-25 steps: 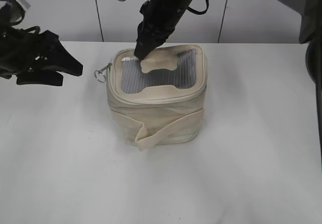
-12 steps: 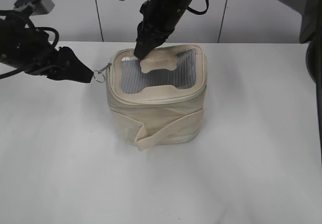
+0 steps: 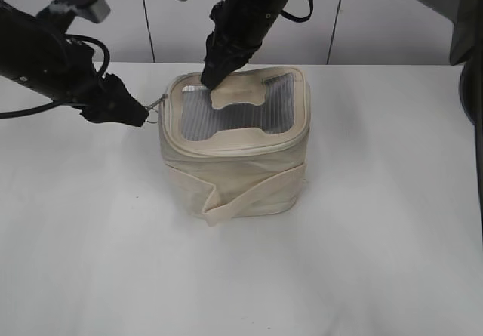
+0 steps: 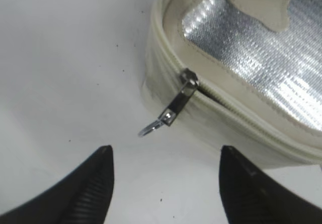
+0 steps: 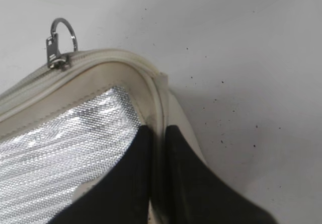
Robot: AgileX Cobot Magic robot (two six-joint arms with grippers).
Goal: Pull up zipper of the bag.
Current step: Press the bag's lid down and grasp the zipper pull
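Note:
The cream bag point(image 3: 234, 166) stands upright mid-table, with its grey mesh lid, bone patch point(image 3: 238, 90) and strap point(image 3: 249, 192). The zipper runs round the lid rim point(image 4: 236, 114). One silver pull point(image 3: 155, 108) hangs off the bag's left corner, ring outward point(image 4: 150, 129). My left gripper point(image 3: 139, 115) is open and empty. Its fingertips point(image 4: 166, 151) are just short of the ring and not touching it. My right gripper point(image 3: 207, 79) is shut on the lid rim at the back left corner point(image 5: 158, 131). The pull also shows in the right wrist view point(image 5: 56, 45).
The white table point(image 3: 339, 260) spreads in front of and to the right of the bag. A pale panelled wall point(image 3: 392, 19) stands behind the table. The right arm reaches down from above the bag's back.
My left arm has moved right, from the far left edge to just beside the pull's ring. The right gripper and bag have not moved.

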